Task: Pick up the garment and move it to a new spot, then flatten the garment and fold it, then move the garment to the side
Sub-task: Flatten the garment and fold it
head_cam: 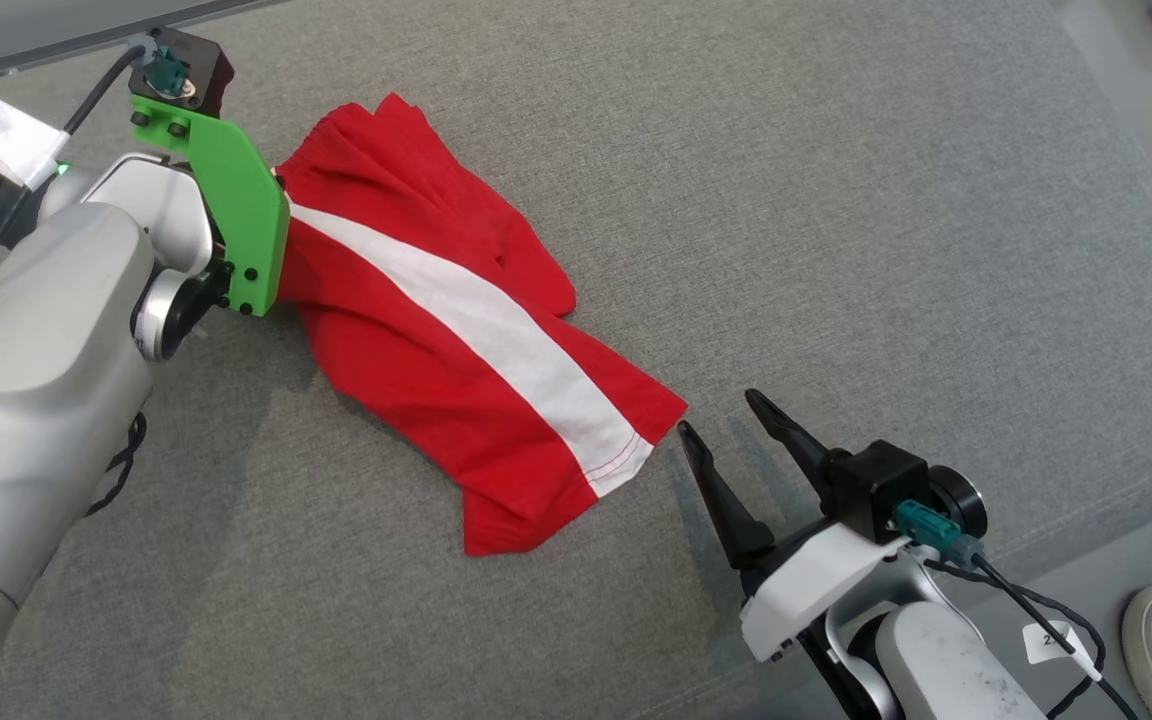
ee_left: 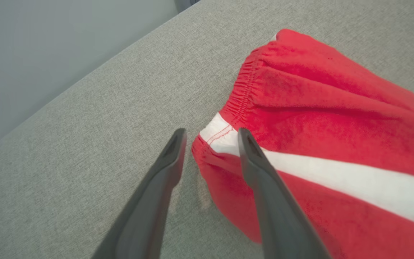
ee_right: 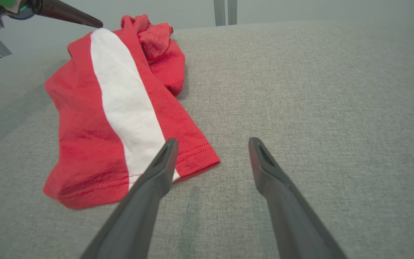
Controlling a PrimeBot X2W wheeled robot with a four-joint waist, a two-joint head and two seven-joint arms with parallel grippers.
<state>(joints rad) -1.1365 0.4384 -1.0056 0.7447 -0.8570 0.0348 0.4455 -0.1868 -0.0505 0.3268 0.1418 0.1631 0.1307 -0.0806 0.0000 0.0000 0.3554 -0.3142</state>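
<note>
The garment (head_cam: pixel 416 350) lies rumpled on the grey surface (head_cam: pixel 836 200). My left hand (ee_left: pixel 210 135) is released, with the waistband corner between its fingers. My right hand (head_cam: pixel 716 410) is wide open, and the hem is just beside its left finger. I judge that flattening, folding and moving aside are all left to do.

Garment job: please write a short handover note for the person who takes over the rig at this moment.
Left gripper: open, at the waistband end of the garment, holding nothing.
Right gripper: open, beside the hem corner, holding nothing.
Garment: lies on the grey surface, rumpled, one part bunched, not folded.
Done: no step can be confirmed.
Left: flatten, fold, move aside.
</note>
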